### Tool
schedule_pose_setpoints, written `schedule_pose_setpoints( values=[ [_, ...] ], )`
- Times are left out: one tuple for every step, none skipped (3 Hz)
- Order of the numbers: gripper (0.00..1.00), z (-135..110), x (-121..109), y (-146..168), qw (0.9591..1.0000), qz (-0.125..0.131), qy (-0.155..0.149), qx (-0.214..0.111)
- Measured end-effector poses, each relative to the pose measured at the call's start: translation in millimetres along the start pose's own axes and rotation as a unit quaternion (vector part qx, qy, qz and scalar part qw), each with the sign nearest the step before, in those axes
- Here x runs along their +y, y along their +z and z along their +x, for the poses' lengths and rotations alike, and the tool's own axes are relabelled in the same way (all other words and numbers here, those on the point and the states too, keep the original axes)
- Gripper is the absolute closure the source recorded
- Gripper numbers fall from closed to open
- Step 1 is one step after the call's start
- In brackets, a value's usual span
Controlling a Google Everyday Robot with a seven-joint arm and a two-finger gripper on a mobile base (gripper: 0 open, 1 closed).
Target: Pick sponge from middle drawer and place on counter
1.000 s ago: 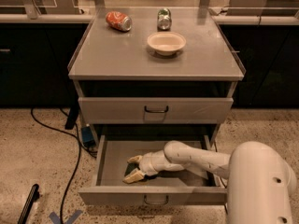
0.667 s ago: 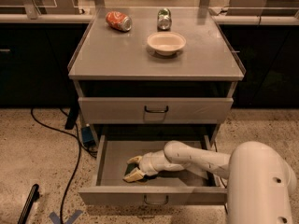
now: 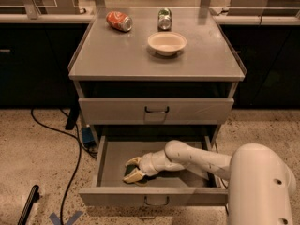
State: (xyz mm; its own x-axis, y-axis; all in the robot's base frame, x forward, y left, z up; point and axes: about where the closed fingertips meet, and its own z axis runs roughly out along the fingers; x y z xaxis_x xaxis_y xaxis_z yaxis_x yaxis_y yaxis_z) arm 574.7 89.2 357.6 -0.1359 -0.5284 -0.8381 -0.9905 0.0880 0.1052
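Observation:
The middle drawer [image 3: 154, 196] is pulled open below a closed drawer [image 3: 156, 110]. My gripper [image 3: 133, 169] is low inside the drawer's left part, on the end of the white arm that reaches in from the right. Its fingers sit on either side of the sponge [image 3: 128, 172], a small dark green pad on the drawer floor, and close on it. The gripper hides most of the sponge. The counter [image 3: 117, 55] is the grey top of the cabinet above.
A white bowl [image 3: 167, 42], a red can [image 3: 118, 21] on its side and a crushed green can [image 3: 164, 19] are on the counter. The thick upper part of my white arm [image 3: 260, 186] is at the lower right. Black cables [image 3: 70, 139] lie on the floor at the left.

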Motion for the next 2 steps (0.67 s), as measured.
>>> schedule_pose_setpoints(
  values=[
    [1.0,-36.4,16.4,-24.3,0.9982,-0.034,-0.036,-0.034],
    [1.0,-71.4,37.5,-65.5,0.9958,-0.048,-0.059,-0.05]
  ],
)
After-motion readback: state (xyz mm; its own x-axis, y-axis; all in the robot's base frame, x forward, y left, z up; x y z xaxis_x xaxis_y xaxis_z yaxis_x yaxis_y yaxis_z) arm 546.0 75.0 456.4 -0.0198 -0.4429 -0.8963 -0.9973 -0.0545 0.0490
